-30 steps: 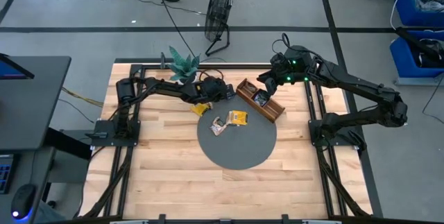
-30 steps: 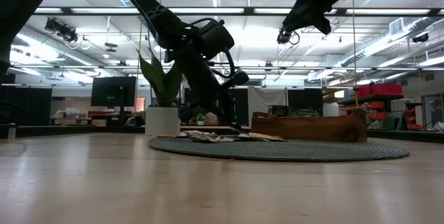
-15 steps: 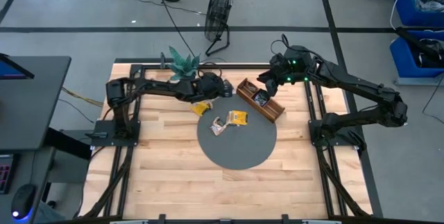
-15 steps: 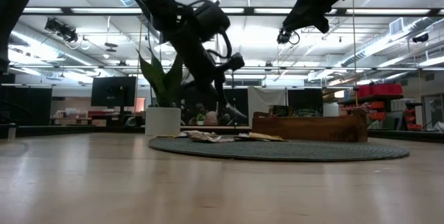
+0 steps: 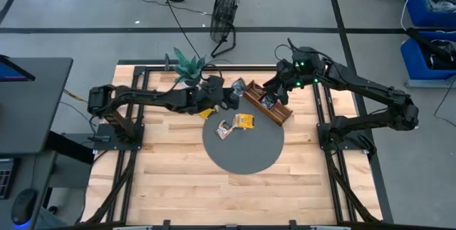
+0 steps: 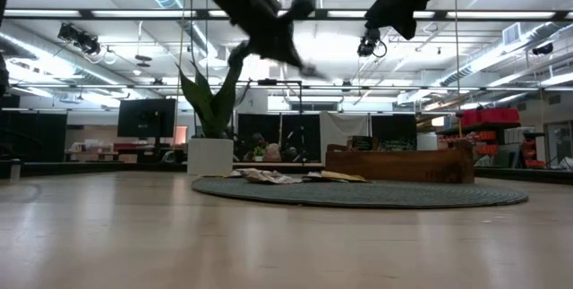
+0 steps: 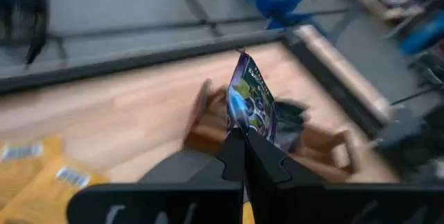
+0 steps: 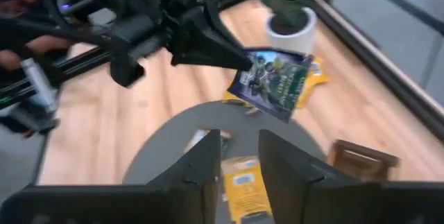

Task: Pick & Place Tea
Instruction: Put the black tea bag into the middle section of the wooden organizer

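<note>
- Spanning the scene is the wooden bench (image 5: 171,159), with a round grey mat (image 5: 246,152) lying at its middle.
- Left arm (image 5: 153,98) reaches across toward the far side; right arm (image 5: 363,87) bends in from the other edge.
- Plant (image 5: 188,66) stands at the far edge, and the brown tray (image 5: 279,114) rests slanted, over the mat's far right edge.
- Left tool (image 5: 234,92) hangs in the air near the tray's end, pressed together on a dark packet (image 7: 251,102) — held upright.
- Right tool (image 5: 273,90) hovers over the tray, fingers (image 8: 201,168) slightly spread, holding nothing.
- Yellow packet (image 5: 245,121) and whitish packet (image 5: 226,130) lie on the mat; another yellow one (image 5: 206,112) lies at the mat's edge.
</note>
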You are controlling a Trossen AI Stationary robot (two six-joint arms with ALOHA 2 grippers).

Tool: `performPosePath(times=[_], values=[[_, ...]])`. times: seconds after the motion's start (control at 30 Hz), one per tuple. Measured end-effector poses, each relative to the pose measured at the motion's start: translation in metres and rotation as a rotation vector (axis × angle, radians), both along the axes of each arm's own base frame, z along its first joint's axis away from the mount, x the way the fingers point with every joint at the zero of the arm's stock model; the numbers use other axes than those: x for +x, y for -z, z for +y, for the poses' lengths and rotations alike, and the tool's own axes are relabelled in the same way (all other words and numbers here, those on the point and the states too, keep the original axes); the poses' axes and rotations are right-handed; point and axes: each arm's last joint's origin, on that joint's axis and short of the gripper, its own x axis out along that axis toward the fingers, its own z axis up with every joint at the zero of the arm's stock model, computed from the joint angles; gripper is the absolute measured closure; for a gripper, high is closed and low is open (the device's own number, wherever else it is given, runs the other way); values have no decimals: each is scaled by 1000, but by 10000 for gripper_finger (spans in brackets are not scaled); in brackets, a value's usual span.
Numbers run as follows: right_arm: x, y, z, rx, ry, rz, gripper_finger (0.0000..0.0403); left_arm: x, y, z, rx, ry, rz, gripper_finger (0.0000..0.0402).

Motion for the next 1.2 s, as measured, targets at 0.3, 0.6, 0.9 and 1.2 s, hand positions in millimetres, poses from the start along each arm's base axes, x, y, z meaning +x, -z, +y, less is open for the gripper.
performPosePath(times=[0.3,0.6,0.9,1.2], values=[[1,-1,3,92,-72,-34,203,-6,-39,-48,169,180,-94,400],[12,-11,7,232,-204,-179,122,-4,-50,-67,274,256,-147,400],[18,-14,17,258,-231,-197,119,-4,-51,-67,296,260,-150,400],[23,-17,23,245,-213,-217,156,-3,-58,-66,333,257,-202,400]])
